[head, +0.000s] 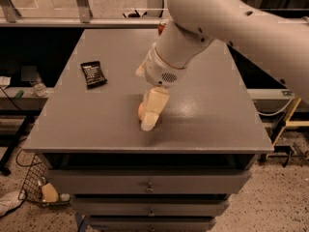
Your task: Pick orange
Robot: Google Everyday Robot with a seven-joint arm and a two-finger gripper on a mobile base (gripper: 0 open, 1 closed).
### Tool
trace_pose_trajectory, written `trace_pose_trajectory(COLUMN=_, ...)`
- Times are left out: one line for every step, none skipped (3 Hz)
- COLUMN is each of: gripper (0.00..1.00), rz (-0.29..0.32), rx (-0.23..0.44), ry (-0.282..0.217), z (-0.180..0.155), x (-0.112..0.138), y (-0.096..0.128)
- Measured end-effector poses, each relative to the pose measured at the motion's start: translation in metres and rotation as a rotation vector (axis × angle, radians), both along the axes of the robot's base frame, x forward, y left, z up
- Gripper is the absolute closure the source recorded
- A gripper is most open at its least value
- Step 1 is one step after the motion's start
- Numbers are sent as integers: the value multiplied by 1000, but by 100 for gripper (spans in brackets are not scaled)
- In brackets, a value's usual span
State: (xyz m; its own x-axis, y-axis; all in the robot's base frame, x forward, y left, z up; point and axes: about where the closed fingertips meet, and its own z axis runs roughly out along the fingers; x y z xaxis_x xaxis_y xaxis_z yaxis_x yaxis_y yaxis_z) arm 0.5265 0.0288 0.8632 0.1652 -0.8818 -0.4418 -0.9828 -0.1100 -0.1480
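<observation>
Plastic, cream-coloured and smooth, makes up the gripper [148,122], a blunt tapering wedge that points down and slightly left, its tip at or just above the table [96,124] near the front middle. The orange [140,111] sits on the tabletop directly behind that wedge. Only a narrow crescent of its rounded, plain orange skin shows at the wedge's left edge, and the rest is hidden. From this angle I cannot tell whether the gripper is open or closed, or whether it has any hold on the fruit; it looks to be touching or just beside it.

Above the gripper, the arm [227,18] is a thick white shell with a glossy finish, bulging into a rounded wrist housing with a small perforated grille.

The table is a flat grey slab, matte with a fine speckle and a soft sheen to the right of the gripper. A black, crinkled packet [93,74] lies flat towards the left rear, well apart from the fruit. A sliver of a red soda can [161,28] peeks out at the far edge behind the arm. Grey drawers [149,185] with small knobs fill the front below.
</observation>
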Motion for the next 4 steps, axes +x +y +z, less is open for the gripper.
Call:
trace_pose_trajectory(gripper=0, rz=19, rx=56, ry=68, z=-18, x=5, y=1)
trace_pose_trajectory(gripper=0, rz=35, rx=110, ry=120, z=-25, x=6, y=-2)
trace_pose_trajectory(gripper=0, rz=40, rx=150, ry=153, z=-29, x=6, y=-7)
trace_pose_trajectory(gripper=0, rz=45, rx=169, ry=170, z=-31, x=5, y=-8)
